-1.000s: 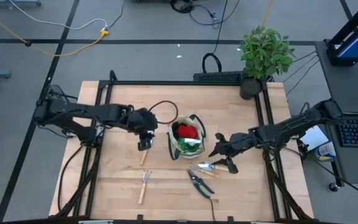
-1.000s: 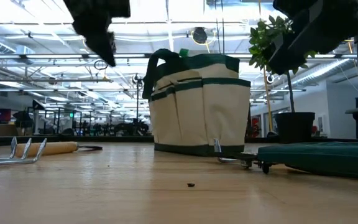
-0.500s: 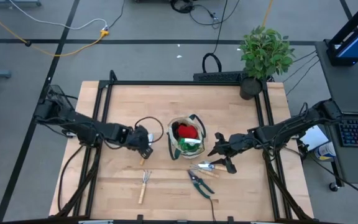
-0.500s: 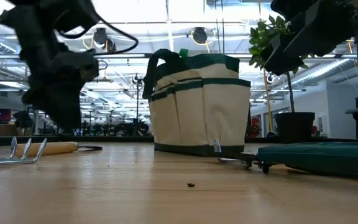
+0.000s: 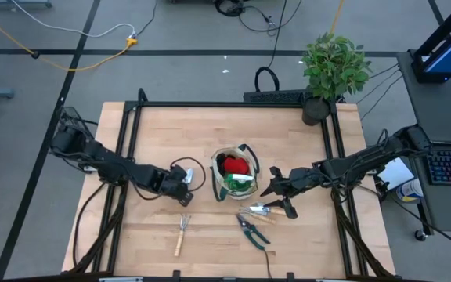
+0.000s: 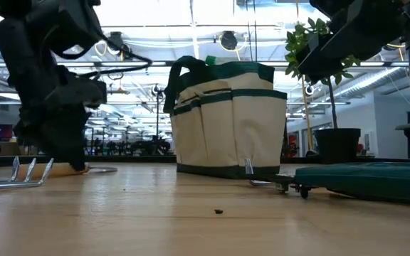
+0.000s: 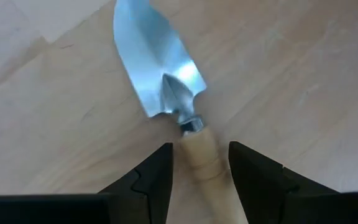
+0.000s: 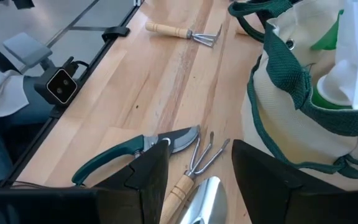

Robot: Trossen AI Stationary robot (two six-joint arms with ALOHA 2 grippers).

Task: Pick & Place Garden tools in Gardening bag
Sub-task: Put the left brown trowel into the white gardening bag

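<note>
L arm reaches in from table's left edge. Left gripper point(image 5: 182, 179) is low over the wood, just left of the gardening bag point(image 5: 236, 173). Wrist view: fingers point(image 7: 157, 177) parted, one on each side of the wooden handle of a trowel point(image 7: 166, 74); gaps show on both sides of the handle, so no clamp yet. Trowel blade lies flat on the table point(image 5: 288, 133), pointing away from the gripper.

Nearer the front edge, below the L gripper in the high view: a wood-handled rake point(image 5: 182, 232), lying flat, apart from all else. Low view shows its tines point(image 6: 20, 174) at far left.

Centre: bag stands upright, mouth open. Inside it: a red item point(image 5: 236, 165) and a green item point(image 5: 242, 182).

Front-right of bag: pruning shears point(image 5: 252, 232) w/ dark handles, flat on the wood. Just beside them a small fork point(image 8: 199, 160) and a second trowel point(image 8: 205, 198), touching or nearly so.

Right gripper point(image 5: 276, 187) hovers right of the bag, above the fork/trowel cluster. Fingers point(image 8: 151, 171) spread apart, nothing between them.

Potted plant point(image 5: 333, 69) at the far right corner.
</note>
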